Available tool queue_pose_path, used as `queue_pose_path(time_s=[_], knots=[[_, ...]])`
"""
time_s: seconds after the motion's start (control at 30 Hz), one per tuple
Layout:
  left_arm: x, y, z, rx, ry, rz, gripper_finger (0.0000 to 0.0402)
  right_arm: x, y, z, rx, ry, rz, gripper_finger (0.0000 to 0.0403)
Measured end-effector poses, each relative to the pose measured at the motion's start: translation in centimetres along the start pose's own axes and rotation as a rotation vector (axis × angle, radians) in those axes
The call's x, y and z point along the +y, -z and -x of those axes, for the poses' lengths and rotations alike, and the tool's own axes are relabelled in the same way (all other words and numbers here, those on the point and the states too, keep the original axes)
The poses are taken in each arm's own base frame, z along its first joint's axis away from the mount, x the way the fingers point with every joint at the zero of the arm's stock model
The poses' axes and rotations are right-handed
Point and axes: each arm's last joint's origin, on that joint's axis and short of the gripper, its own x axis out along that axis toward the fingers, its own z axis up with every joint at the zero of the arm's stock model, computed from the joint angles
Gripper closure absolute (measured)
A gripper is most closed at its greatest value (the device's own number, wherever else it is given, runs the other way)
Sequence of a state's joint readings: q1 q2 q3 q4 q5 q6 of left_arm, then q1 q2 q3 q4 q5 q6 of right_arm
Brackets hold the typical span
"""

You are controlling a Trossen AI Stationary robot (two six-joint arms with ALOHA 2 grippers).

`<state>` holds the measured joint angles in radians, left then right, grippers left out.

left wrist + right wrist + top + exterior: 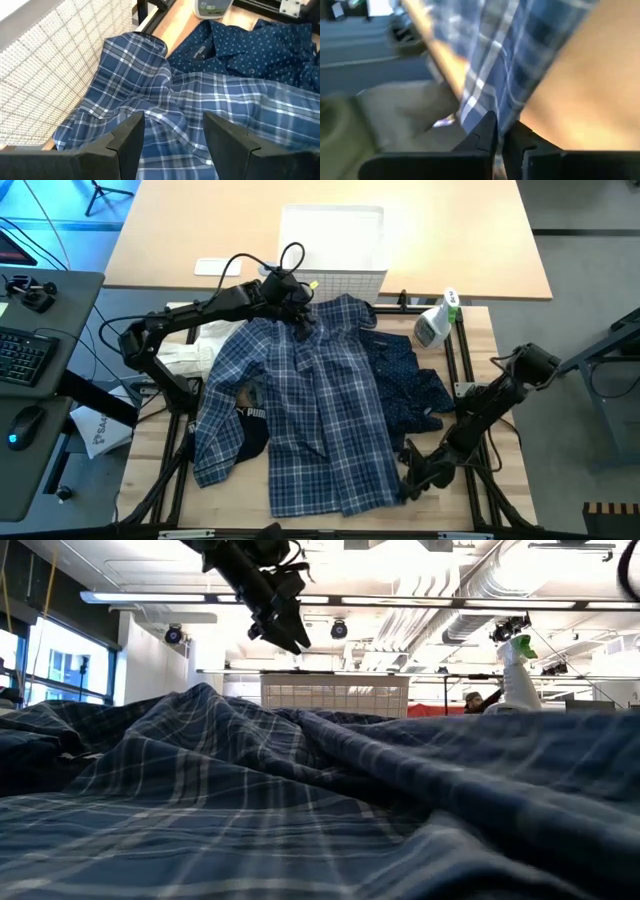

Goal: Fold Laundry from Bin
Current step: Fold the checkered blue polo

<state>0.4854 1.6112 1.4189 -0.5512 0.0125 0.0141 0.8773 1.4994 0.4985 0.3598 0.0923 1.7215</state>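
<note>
The blue-white plaid shirt (305, 405) lies spread out over the middle of the table, its collar end toward the white bin (335, 245) at the far side. My left gripper (172, 145) hovers open above the collar end, next to the bin's lattice wall (45, 65), and touches nothing. My right gripper (410, 478) is at the shirt's near right corner, shut on the cloth. A navy dotted garment (410, 380) lies half under the shirt's right side. A black piece with white Puma lettering (250, 425) shows at its left, and white cloth (200, 350) lies farther left. My right gripper pinches the plaid shirt's edge (492, 107) between its two shut fingers, at the shirt's near right corner. The fingers come slanting down from the table's right side. Whether they hold one layer or several cannot be told. The rest of the shirt lies on the table.
A spray bottle (437, 320) stands at the far right beside the navy garment. Black frame rails (465, 370) run along the table's right side and near edge. To the left of the table is a desk with a keyboard (25, 355) and a mouse.
</note>
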Motion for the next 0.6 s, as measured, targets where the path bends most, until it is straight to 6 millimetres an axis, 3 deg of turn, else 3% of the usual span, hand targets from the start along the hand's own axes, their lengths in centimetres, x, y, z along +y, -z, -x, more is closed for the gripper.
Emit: queue_pose_path(time_s=[0.1, 0.2, 0.47, 0.6], knots=[[-0.4, -0.1, -0.2, -0.012, 0.004, -0.031, 0.0213, 2.5, 1.6, 0.0, 0.062, -0.018, 0.014, 0.0389], [-1.0, -0.2, -1.1, -0.024, 0.017, -0.066, 0.0213, 3.6, 2.9, 0.2, 0.072, 0.082, 0.031, 0.0399], [-3.1, 0.5, -5.6, -0.005, 0.02, -0.186, 0.0213, 1.7, 2.9, 0.6, -0.028, 0.254, -0.004, 0.04], [-3.8, 0.5, -4.9, 0.003, -0.051, -0.221, 0.0213, 0.7, 2.8, 0.5, -0.019, 0.287, -0.033, 0.0395]])
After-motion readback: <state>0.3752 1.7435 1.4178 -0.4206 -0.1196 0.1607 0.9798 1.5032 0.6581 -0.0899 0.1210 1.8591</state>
